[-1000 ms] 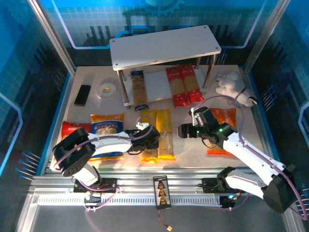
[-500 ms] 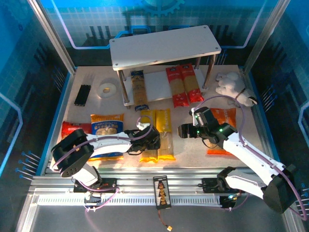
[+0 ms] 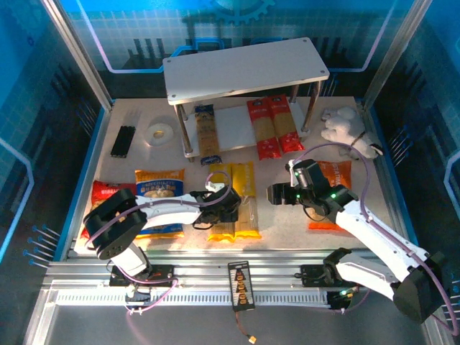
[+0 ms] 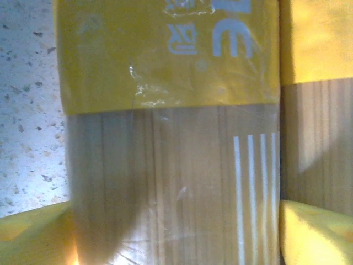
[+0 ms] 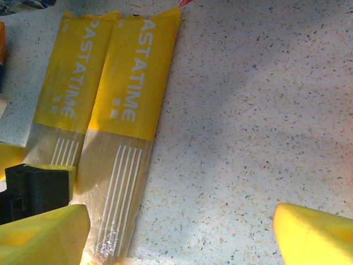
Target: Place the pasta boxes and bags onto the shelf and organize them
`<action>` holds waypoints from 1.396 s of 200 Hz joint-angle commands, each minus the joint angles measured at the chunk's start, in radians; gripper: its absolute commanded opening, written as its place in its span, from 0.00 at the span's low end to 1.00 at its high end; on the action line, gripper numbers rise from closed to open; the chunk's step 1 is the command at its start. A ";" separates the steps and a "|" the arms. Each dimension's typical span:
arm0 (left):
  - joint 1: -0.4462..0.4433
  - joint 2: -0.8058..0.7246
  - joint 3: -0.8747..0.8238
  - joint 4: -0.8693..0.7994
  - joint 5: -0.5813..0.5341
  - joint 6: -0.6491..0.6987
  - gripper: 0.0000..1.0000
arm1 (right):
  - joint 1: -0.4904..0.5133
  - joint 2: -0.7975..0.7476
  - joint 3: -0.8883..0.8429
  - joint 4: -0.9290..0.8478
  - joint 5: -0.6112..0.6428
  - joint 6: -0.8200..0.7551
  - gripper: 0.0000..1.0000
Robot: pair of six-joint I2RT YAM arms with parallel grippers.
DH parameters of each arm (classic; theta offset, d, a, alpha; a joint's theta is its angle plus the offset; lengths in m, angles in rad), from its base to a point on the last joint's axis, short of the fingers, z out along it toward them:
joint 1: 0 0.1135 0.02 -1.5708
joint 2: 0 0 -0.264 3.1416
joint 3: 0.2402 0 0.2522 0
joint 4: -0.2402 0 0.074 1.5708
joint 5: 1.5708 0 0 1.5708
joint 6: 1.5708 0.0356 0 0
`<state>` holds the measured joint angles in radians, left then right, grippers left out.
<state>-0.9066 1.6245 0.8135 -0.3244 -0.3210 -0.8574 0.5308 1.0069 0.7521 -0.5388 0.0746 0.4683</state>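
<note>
On the tabletop point(image 5: 265, 110) in front of the shelf point(image 3: 244, 70), both pincers are spread wide by the yellow packs.
Low over the left yellow pasta box point(image 4: 165, 83), the left pincer point(image 4: 176, 232) straddles it, fingertips point(image 4: 33, 234) just beside its long edges; whether they press it I cannot tell. Beside the right yellow pasta box point(image 5: 129, 110), the right pincer point(image 5: 176, 234) gapes over bare speckled surface. Both boxes lie flat, side by side.

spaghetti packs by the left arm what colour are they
The spaghetti packs are yellow with white lettering; clearest in the right wrist view.
</note>
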 commanded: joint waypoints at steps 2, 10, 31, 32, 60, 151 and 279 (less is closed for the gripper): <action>-0.009 0.072 -0.012 0.055 0.080 0.009 0.82 | -0.014 -0.017 -0.010 -0.018 0.007 0.004 0.87; -0.010 0.069 -0.011 0.051 0.080 0.009 0.78 | -0.015 -0.018 -0.011 -0.019 0.007 0.004 0.87; -0.009 0.065 -0.013 0.035 0.079 0.012 0.73 | -0.014 -0.022 -0.013 -0.022 0.008 0.004 0.87; -0.010 0.064 -0.012 0.033 0.079 0.011 0.73 | -0.014 -0.022 -0.013 -0.021 0.008 0.004 0.87; -0.009 0.053 -0.016 0.026 0.086 0.014 0.69 | -0.014 -0.025 -0.011 -0.023 0.006 0.006 0.87; -0.009 0.001 -0.031 0.036 0.115 0.027 0.26 | -0.015 -0.040 -0.007 -0.036 0.006 0.009 0.87; -0.010 -0.387 -0.053 -0.101 0.111 0.110 0.16 | -0.015 -0.043 0.012 -0.043 0.002 0.013 0.87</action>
<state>-0.9081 1.3457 0.7353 -0.4294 -0.2108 -0.7864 0.5289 0.9791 0.7517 -0.5610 0.0742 0.4713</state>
